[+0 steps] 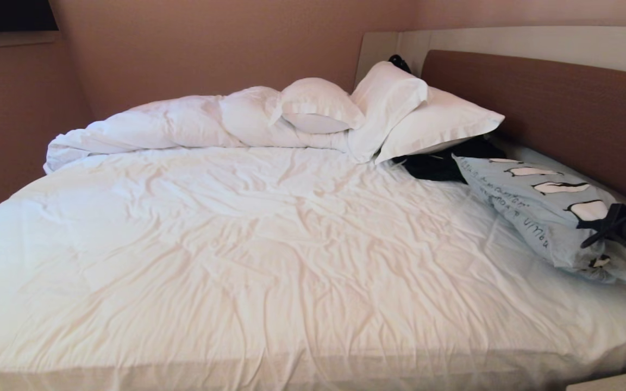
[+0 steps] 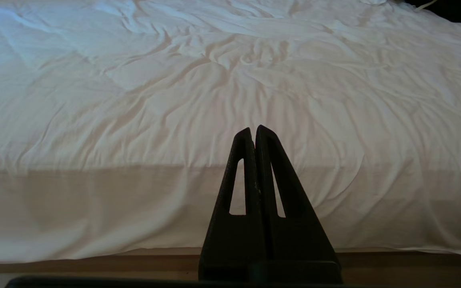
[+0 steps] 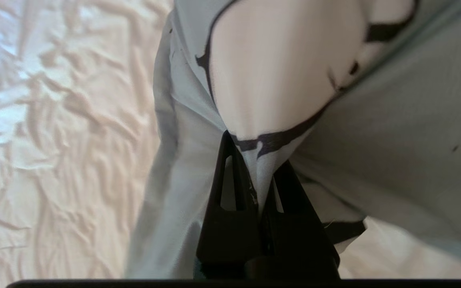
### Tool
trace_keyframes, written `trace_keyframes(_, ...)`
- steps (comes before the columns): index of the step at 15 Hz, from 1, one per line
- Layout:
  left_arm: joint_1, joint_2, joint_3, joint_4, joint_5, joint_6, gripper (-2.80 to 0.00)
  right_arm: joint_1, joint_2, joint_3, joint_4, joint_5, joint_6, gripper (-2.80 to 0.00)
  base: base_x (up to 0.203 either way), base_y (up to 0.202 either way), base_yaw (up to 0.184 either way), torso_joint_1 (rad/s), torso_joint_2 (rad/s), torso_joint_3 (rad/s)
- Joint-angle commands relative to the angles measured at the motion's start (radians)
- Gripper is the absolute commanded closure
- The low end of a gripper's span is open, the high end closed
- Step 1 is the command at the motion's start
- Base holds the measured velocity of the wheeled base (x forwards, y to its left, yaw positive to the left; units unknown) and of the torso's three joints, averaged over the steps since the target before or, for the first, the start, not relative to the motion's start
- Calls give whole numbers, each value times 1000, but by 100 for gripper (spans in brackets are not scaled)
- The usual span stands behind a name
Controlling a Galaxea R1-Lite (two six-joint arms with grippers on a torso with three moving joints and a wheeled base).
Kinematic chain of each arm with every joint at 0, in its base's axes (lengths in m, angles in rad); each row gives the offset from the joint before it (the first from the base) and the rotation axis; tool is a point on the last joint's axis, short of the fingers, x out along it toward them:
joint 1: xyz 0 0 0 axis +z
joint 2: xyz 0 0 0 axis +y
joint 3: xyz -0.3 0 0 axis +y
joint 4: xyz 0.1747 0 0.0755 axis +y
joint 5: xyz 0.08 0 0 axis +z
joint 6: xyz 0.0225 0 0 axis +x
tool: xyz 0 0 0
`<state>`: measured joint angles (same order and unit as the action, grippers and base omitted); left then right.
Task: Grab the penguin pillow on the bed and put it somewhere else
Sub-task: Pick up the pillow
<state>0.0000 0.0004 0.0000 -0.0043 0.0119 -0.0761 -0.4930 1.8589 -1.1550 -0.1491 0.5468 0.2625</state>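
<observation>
The light blue penguin pillow (image 1: 541, 206) lies along the right side of the bed (image 1: 248, 244), below the brown headboard. My right gripper (image 1: 609, 225) reaches in from the right edge and is shut on a fold of the pillow's cover near its front end. In the right wrist view the pinched blue-and-white fabric (image 3: 264, 168) runs up between the black fingers (image 3: 230, 172) of the right gripper (image 3: 256, 156), with the pillow's bulk bunched above. My left gripper (image 2: 253, 130) is shut with nothing in it and hangs before the bed's front edge.
A bunched white duvet (image 1: 161, 127) and three plain white pillows (image 1: 400, 108) sit at the far side. A dark garment (image 1: 443, 163) lies between the white pillows and the penguin pillow. The brown headboard (image 1: 552, 108) runs close behind the pillow. Wrinkled white sheet fills the middle.
</observation>
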Motion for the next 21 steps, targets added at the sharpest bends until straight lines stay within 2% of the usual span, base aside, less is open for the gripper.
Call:
trace_keyframes(1, 0, 0, 3, 0, 0, -1, 0, 1, -109, 11, -1, 2, 23, 0, 0, 0, 0, 0, 0, 0)
trace_keyframes(6, 0, 0, 3, 0, 0, -1, 0, 32, -296, 5, 21, -3, 27, 0, 0, 0, 0, 0, 0, 0)
trace_keyframes(10, 0, 0, 3, 0, 0, -1, 0, 71, -448, -28, 108, -7, 23, 0, 0, 0, 0, 0, 0, 0)
trace_keyframes(21, 0, 0, 3, 0, 0, -1, 0, 74, -773, -26, 276, -5, -2, 0, 0, 0, 0, 0, 0, 0)
